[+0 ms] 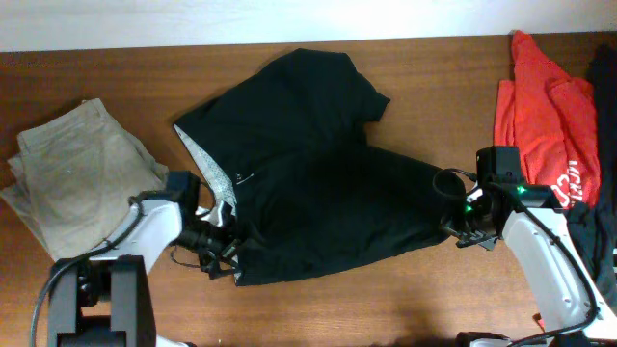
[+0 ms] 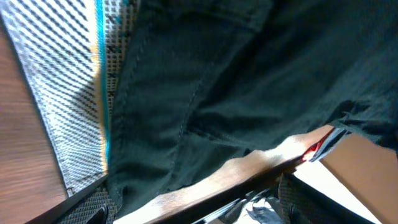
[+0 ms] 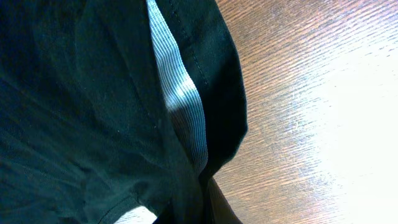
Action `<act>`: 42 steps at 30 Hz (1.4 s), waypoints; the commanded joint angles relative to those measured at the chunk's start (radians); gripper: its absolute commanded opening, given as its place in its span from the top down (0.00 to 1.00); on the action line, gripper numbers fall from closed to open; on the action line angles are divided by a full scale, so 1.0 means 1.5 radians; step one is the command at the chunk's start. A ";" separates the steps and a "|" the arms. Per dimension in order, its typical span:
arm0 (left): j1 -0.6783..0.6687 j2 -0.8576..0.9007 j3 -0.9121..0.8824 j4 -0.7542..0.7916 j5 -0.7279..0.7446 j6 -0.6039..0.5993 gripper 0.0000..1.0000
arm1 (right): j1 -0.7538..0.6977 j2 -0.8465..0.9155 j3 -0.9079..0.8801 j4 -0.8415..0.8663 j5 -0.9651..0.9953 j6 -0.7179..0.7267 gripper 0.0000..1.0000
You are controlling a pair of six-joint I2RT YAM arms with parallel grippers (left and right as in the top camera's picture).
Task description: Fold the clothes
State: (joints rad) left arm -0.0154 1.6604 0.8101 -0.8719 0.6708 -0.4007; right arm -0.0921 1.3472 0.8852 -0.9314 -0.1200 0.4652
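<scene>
At black shorts (image 1: 308,193) edges | left fingers (image 1: 220,243), right fingers (image 1: 449,185) cloth-covered | grip cannot tell

Overhead even; wrist cams blurry, glare.

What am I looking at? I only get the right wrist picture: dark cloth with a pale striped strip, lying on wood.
Observer: Those are black shorts. The overhead view shows the whole garment spread across the middle of the table.
Operator: Is anything else lying there?
Observer: Yes, khaki trousers lie at the table's left end, apart from the shorts.
Operator: And on the other side?
Observer: A red top with white lettering lies at the right edge.
</scene>
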 commanded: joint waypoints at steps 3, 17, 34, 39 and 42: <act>-0.057 0.004 -0.035 -0.006 -0.041 -0.262 0.13 | -0.004 0.002 0.005 0.000 0.016 -0.011 0.94; -0.276 -0.179 -0.114 0.031 -0.235 -0.729 0.09 | -0.004 0.003 0.005 0.000 0.016 -0.033 0.92; -0.282 -0.236 -0.136 0.023 -0.355 -0.607 0.99 | -0.019 -0.005 0.006 -0.046 0.018 -0.028 0.96; -0.218 -0.466 0.128 -0.255 -0.508 -0.293 0.99 | -0.120 -0.111 0.126 -0.083 -0.117 -0.108 0.96; -0.217 -0.506 0.227 -0.250 -0.600 -0.288 0.99 | -0.119 -0.118 0.246 -0.149 -0.105 -0.118 0.96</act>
State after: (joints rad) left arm -0.3557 0.9295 1.0851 -1.2240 -0.0185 -0.9333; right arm -0.2489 1.1866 1.1419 -1.1110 -0.3206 0.3279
